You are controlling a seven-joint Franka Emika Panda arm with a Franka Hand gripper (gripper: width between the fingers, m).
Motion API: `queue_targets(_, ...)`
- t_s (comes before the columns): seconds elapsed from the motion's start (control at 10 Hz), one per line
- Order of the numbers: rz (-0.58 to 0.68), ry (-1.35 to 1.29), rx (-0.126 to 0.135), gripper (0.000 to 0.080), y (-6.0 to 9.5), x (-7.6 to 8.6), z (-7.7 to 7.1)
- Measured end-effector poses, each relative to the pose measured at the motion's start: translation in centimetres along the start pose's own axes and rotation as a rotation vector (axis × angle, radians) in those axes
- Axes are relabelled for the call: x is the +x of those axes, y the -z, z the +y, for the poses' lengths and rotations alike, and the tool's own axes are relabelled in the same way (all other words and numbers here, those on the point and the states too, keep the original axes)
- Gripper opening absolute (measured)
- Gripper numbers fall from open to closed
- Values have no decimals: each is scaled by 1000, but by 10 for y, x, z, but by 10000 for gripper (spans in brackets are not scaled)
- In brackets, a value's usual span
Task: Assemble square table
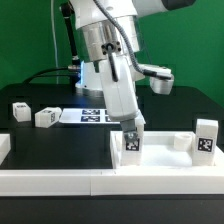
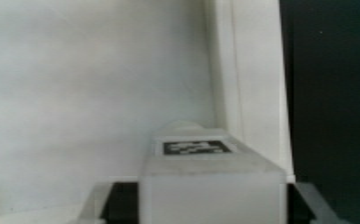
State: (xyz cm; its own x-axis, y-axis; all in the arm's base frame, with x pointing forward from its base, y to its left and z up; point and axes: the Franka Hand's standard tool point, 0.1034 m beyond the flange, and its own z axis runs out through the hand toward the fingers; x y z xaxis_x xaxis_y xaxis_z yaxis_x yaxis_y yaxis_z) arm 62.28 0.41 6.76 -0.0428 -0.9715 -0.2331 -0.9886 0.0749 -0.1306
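My gripper (image 1: 130,128) is shut on a short white leg (image 1: 131,143) with a black-white tag and holds it upright at the left end of the white square table top (image 1: 165,152). A second leg (image 1: 206,138) stands upright at the top's right end. Two more legs (image 1: 20,110) (image 1: 45,117) lie loose on the black table at the exterior view's left. In the wrist view the held leg (image 2: 195,160) fills the space between the dark fingers (image 2: 124,202), over the white top (image 2: 88,90) and beside its raised rim (image 2: 248,80).
The marker board (image 1: 93,114) lies behind the arm. Low white border rails (image 1: 60,178) run along the front edge and the left side. Black table surface (image 1: 60,145) lies left of the top.
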Motion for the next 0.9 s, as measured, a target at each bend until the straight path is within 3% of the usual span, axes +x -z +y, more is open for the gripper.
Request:
queue_targets(0.1,0,4,-1,379,0,-1,0)
queue_targets(0.2,-1,30,-2,558,-1,-3,1)
queue_targets(0.3,0,153,-2,621,-1,-2,1)
queue_targets(0.5,19,404,-18,644,-2,-4,1)
queue_targets(0.6,46,662,-53,648,-2,-9,0)
queue_targets(0.7,55,796,-70,648,-2,-14,1)
queue_targets(0.9,51,940,-74,649,-2,-11,0)
